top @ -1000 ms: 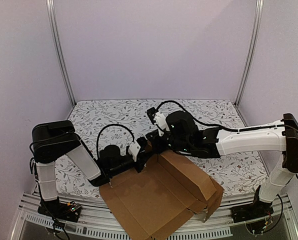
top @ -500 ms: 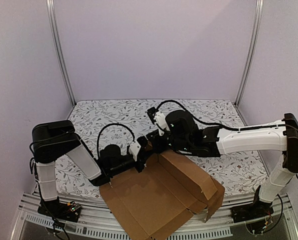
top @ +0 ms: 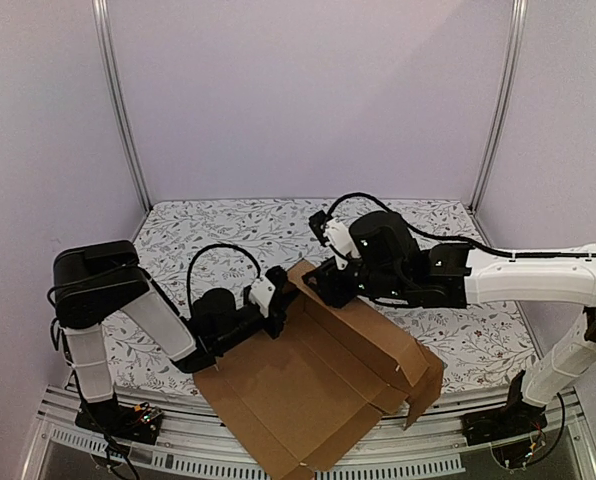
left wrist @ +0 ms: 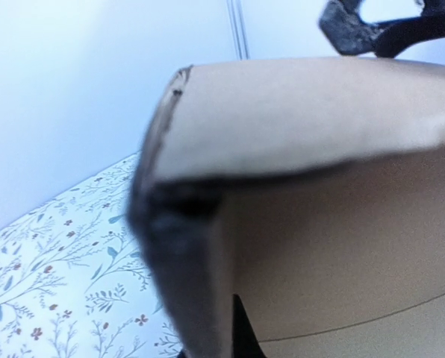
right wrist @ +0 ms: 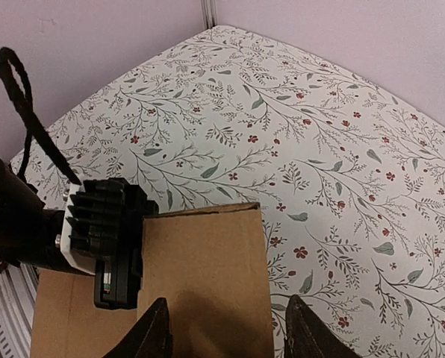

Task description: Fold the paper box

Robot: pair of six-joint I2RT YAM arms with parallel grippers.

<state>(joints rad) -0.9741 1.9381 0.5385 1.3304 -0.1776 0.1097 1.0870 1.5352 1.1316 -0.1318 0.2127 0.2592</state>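
On the floral table (top: 228, 225), left gripper (top: 281, 302) sits clamped on the paper box (top: 318, 385) at its raised flap's edge, right gripper (right wrist: 226, 317) fingers parted, straddling that flap.

Reaches in low from the left with the left arm (top: 163, 325): shoulder block raised over the base, white forearm sloping down toward the table's middle, black wrist (top: 221, 315) lying nearly level. Left jaws pressed together, pinched on the left edge of the raised flap of the paper box (top: 308, 390). Stretches across from the right with the right arm (top: 533, 275): long white link almost horizontal, bulky black wrist (top: 383, 255) held above the table, aimed left and downward. Right jaws parted, fingers (right wrist: 157, 332) spread apart over the same flap.
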